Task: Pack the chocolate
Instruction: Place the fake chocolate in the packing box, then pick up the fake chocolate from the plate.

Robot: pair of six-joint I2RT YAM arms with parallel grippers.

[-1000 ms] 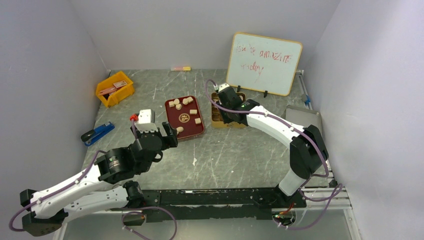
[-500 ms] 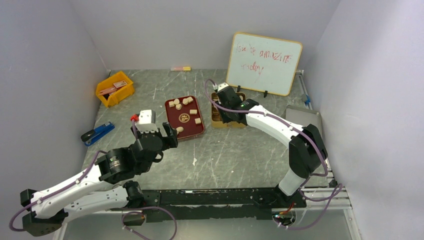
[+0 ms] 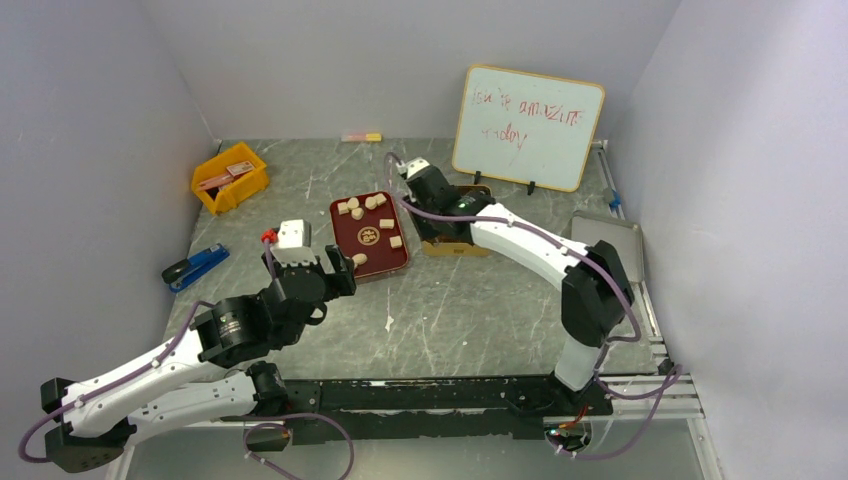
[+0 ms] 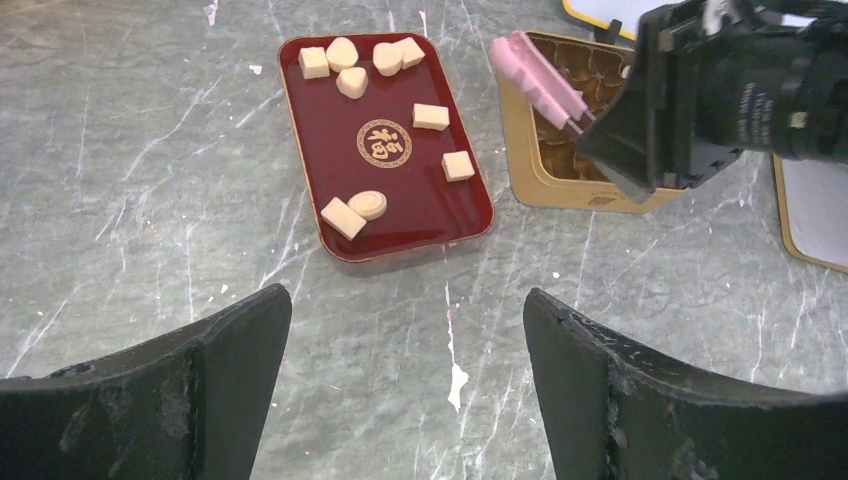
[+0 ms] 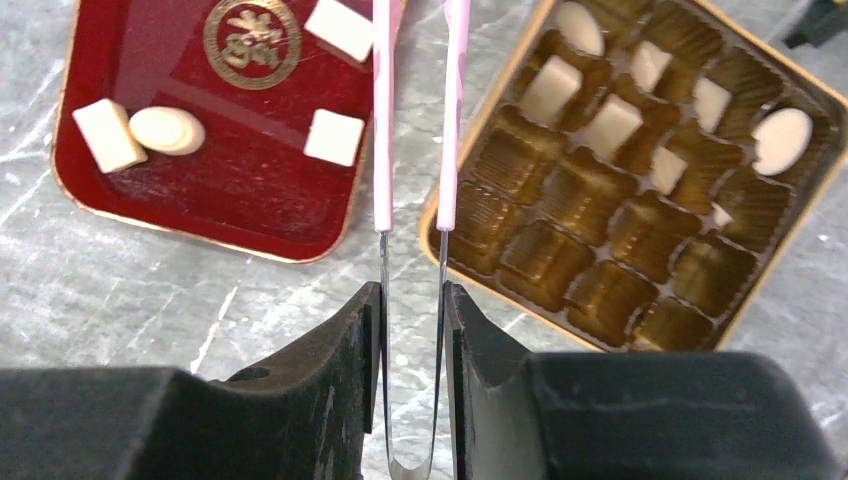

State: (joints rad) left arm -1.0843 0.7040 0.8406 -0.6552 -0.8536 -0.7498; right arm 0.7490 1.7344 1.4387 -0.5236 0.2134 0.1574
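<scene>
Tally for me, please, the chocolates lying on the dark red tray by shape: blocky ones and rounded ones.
Blocky chocolates: 5
Rounded chocolates: 4
Total on the dark red tray: 9

A grey, marbled, stone-look tabletop (image 3: 470, 300), streaked with white veins and flecks, forms the base of a small booth. Plain, pale lilac-white panel walls close it in on three sides: a left wall (image 3: 90, 150) along the left edge, a back wall (image 3: 380, 60) along the far edge, and a right wall (image 3: 745, 200) along the right edge. They meet in straight seams at the far corners. The light is soft and even, and shadows are faint.
</scene>
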